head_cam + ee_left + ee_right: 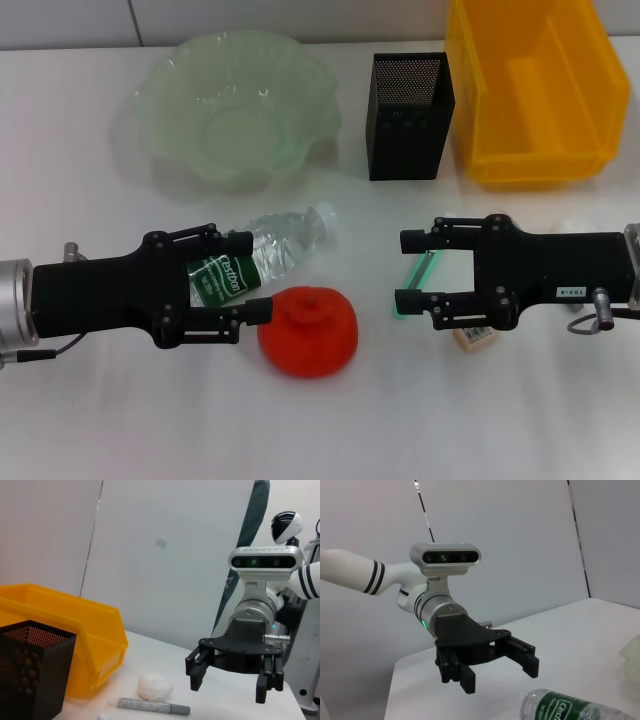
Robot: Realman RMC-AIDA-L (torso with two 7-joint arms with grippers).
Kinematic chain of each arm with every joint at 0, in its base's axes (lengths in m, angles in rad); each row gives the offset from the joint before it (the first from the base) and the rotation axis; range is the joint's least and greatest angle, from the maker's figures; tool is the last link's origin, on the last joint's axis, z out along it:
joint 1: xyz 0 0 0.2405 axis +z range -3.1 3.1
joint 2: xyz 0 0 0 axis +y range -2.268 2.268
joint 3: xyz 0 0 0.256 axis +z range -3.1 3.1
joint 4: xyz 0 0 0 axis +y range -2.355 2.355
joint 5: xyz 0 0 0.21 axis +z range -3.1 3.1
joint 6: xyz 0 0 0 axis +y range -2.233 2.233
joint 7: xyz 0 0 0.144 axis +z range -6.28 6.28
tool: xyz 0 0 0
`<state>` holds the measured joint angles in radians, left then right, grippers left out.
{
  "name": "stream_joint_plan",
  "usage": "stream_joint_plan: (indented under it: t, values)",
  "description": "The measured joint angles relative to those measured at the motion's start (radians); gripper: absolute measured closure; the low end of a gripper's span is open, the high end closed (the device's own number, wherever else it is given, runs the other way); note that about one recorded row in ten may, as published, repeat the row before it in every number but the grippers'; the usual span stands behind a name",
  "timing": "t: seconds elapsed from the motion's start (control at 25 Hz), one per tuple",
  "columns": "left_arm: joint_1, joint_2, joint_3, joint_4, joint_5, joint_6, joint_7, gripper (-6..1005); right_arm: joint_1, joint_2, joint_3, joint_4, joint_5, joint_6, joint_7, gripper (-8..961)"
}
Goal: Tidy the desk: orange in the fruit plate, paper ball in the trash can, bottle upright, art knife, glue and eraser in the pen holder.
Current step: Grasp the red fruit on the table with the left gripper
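A clear bottle [285, 245] with a green label lies on its side; the right wrist view shows it as well [570, 707]. My left gripper [258, 275] is open, and the bottle's base end sits between its jaws in the head view. The orange [310, 332] rests just beside its near finger. My right gripper [403, 271] is open above a thin green strip [422, 268], perhaps the art knife. An eraser [475, 337] peeks out under that hand. The paper ball [155, 686] lies by a grey stick [152, 706]. I cannot make out the glue.
At the back of the table stand a pale green glass fruit plate [165, 95], a black mesh pen holder [410, 115] and a yellow bin [535, 150]. The table's front edge is out of view.
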<state>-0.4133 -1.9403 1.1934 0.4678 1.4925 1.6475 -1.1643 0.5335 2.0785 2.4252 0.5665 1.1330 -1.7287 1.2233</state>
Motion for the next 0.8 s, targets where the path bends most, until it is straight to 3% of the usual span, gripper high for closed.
stream_joint_plan:
  t: [0.8]
  values:
    - [-0.008,-0.007,0.000,0.003,0.000,-0.006,0.000,182,0.000,-0.001,0.001,0.001,0.000,0.001,0.000,216]
